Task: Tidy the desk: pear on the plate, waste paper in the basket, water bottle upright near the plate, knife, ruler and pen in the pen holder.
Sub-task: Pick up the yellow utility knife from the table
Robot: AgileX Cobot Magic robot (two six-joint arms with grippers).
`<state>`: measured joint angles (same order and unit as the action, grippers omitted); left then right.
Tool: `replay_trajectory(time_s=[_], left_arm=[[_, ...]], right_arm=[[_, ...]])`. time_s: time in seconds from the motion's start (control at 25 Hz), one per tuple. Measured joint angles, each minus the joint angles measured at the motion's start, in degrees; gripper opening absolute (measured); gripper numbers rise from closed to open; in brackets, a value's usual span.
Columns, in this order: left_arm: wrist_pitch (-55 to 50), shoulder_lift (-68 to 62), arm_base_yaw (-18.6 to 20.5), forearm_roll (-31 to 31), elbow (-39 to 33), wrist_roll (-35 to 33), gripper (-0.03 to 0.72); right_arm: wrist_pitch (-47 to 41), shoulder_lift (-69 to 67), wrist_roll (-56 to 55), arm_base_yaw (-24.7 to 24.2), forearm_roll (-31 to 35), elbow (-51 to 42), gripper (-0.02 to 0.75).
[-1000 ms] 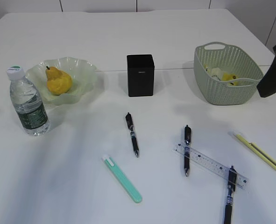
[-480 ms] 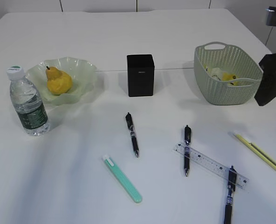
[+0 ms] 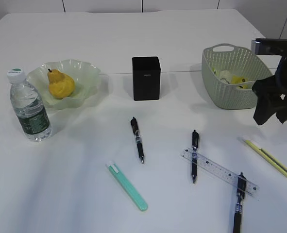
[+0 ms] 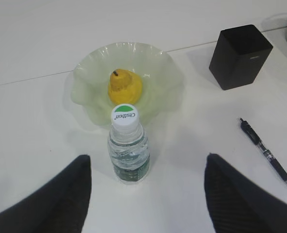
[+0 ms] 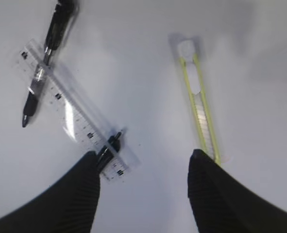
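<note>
A: Quick status, where's my right gripper [image 5: 143, 182]?

B: Over the table's right side, jaws wide, nothing in them. In the wrist view the yellow knife [image 5: 199, 113] runs down to the right finger, the clear ruler [image 5: 70, 110] lies across two pens toward the left finger.

A: And my left gripper [image 4: 145, 189]?

B: Wide too, empty, hanging back from the water bottle [image 4: 128, 145], which stands upright just beside the plate [image 4: 160, 77].

A: Pear?

B: Pear [image 3: 60, 84] on the plate. Paper in the basket [image 3: 233, 53]. Pen holder [image 3: 145, 78] stands mid-table; green knife [image 3: 126, 186] and a third pen [image 3: 137, 139] lie in front of it.
</note>
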<state>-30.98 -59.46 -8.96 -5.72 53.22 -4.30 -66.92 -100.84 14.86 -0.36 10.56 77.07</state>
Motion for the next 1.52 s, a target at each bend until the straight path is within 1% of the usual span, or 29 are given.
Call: replay_trajectory(time_s=[0.16, 0.36, 0.72, 1.04, 1.52], left_arm=[[-1.11, 0.00, 0.00, 0.00, 0.00, 0.00, 0.510], [-2.99, 0.00, 0.00, -0.11, 0.00, 0.00, 0.510], [-3.55, 0.11, 0.00, -0.11, 0.00, 0.00, 0.507], [-3.55, 0.11, 0.00, -0.11, 0.00, 0.00, 0.507], [-3.69, 0.11, 0.00, 0.00, 0.00, 0.00, 0.498]], right_arm=[[0.00, -4.23, 0.39, 0.00, -2.72, 4.74, 0.459], [-0.21, -8.43, 0.97, 0.00, -4.13, 9.38, 0.459], [-1.46, -12.06, 5.16, 0.00, -4.85, 9.87, 0.459], [-1.26, -15.33, 6.02, 0.00, -4.85, 9.87, 0.459], [0.28, -15.80, 7.08, 0.00, -4.85, 9.87, 0.459]])
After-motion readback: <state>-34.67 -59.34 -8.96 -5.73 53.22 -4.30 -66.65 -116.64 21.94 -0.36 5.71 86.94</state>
